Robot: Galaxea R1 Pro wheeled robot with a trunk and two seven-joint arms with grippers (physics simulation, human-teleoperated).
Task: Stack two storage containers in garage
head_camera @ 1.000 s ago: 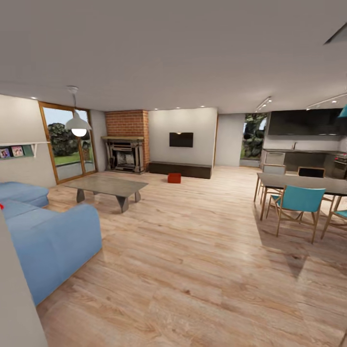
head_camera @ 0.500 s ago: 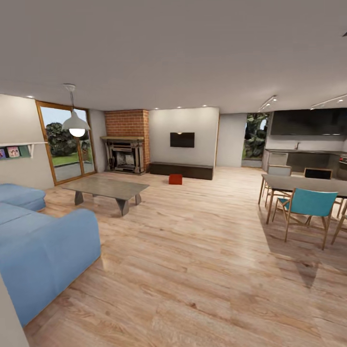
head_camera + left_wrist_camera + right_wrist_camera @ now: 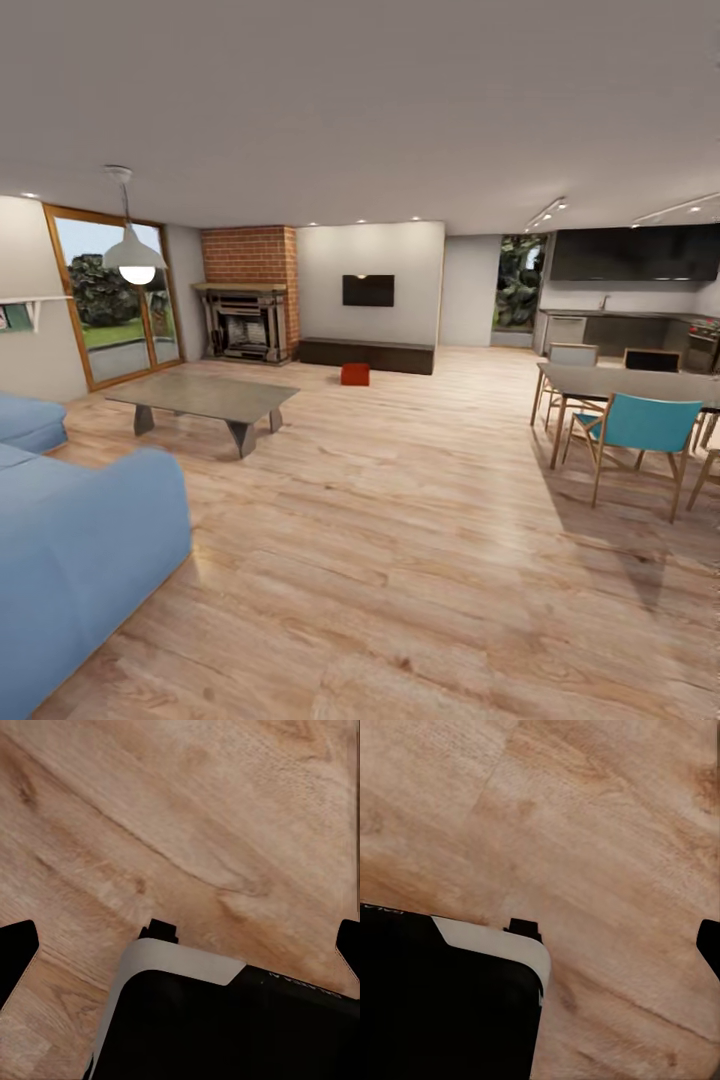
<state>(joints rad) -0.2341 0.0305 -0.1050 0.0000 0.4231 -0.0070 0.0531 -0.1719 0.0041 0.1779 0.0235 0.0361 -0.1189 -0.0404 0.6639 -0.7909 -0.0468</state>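
One orange-red storage container [image 3: 354, 374] sits on the light wood-plank floor of the living room, far ahead, just in front of the long dark low bench [image 3: 368, 355]. It is small at this distance and stands alone. Both wrist views look down on wood planks and the robot's own black and white base. My left gripper [image 3: 180, 945] is open, with a dark fingertip [image 3: 16, 952] at each side of the picture and nothing between them. My right gripper [image 3: 540, 945] looks open too: one fingertip [image 3: 709, 942] shows at the edge, and the other is lost against the dark base.
A blue sofa [image 3: 80, 540] is close on the left, with a low grey coffee table [image 3: 205, 398] beyond it. A dining table [image 3: 640, 385] with teal chairs [image 3: 635, 430] stands on the right. The brick fireplace [image 3: 248, 295], glass doors [image 3: 110, 300] and wall TV [image 3: 368, 290] line the far side.
The whole head view has shifted as the camera moved: sofa, coffee table and lamp sit further left in the picture. The container has not moved on the floor.
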